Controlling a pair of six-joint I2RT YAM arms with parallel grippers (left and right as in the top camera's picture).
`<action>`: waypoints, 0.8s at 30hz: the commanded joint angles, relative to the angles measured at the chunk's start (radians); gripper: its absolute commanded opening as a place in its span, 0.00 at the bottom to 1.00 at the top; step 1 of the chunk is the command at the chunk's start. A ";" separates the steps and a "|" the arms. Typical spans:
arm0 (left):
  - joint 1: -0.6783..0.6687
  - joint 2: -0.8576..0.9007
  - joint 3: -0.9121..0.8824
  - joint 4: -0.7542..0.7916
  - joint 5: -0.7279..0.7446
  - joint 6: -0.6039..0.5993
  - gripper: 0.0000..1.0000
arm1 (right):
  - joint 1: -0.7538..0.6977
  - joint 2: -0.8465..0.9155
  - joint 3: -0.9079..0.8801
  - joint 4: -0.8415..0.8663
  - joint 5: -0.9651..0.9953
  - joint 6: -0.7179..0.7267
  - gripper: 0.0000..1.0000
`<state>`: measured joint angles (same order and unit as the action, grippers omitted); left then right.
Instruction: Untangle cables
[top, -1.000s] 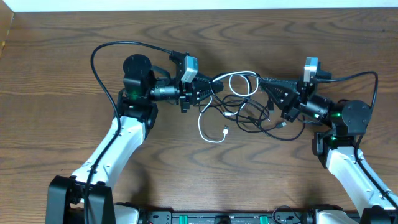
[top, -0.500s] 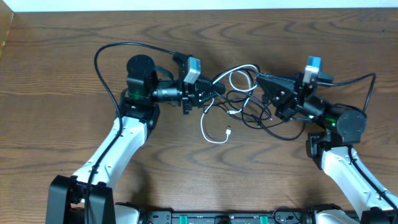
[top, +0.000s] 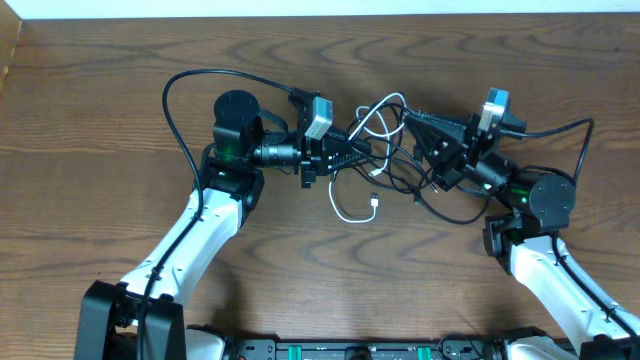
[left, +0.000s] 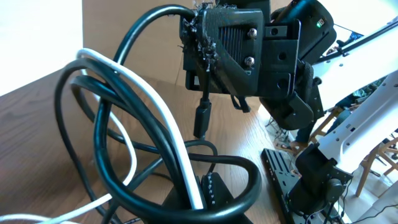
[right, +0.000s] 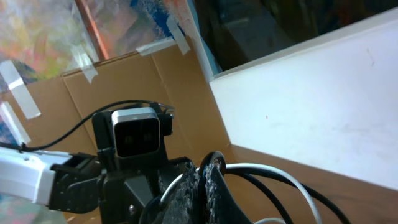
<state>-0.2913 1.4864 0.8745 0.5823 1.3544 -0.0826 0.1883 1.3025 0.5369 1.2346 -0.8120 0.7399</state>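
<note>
The untangling is barely begun: the cables (top: 388, 168) sit knotted mid-table, the white cable (top: 345, 212) looping through black ones, with the left gripper (top: 350, 152) and right gripper (top: 415, 122) both clamped on strands.

Black cables (top: 395, 170), one white cable (top: 345, 216), brown wood-grain table (top: 100, 100).

We hold both arms bent inward, facing one another. Our left arm (top: 190, 235) climbs from 7 o'clock to its elbow, then turns toward 3 o'clock with the wrist level. The left gripper (top: 348, 152) is closed on the cables (left: 163, 127). Our right arm (top: 545, 265) rises from 5 o'clock and bends toward 10 o'clock. The right gripper (top: 408, 115) has its ribbed fingers (left: 227, 37) pressed together on a black strand. The two grippers sit near each other, tips apart.
</note>
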 joint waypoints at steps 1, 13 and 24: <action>-0.024 -0.011 0.009 0.001 -0.001 -0.009 0.08 | 0.035 0.000 0.007 0.003 0.028 -0.133 0.01; -0.036 -0.011 0.009 0.000 0.008 -0.009 0.07 | 0.062 0.000 0.007 0.004 0.028 -0.534 0.01; -0.048 -0.011 0.009 -0.007 0.026 -0.009 0.07 | 0.062 0.000 0.007 0.024 0.028 -0.605 0.01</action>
<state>-0.3244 1.4864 0.8745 0.5747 1.3598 -0.0830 0.2371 1.3025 0.5369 1.2461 -0.7811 0.1753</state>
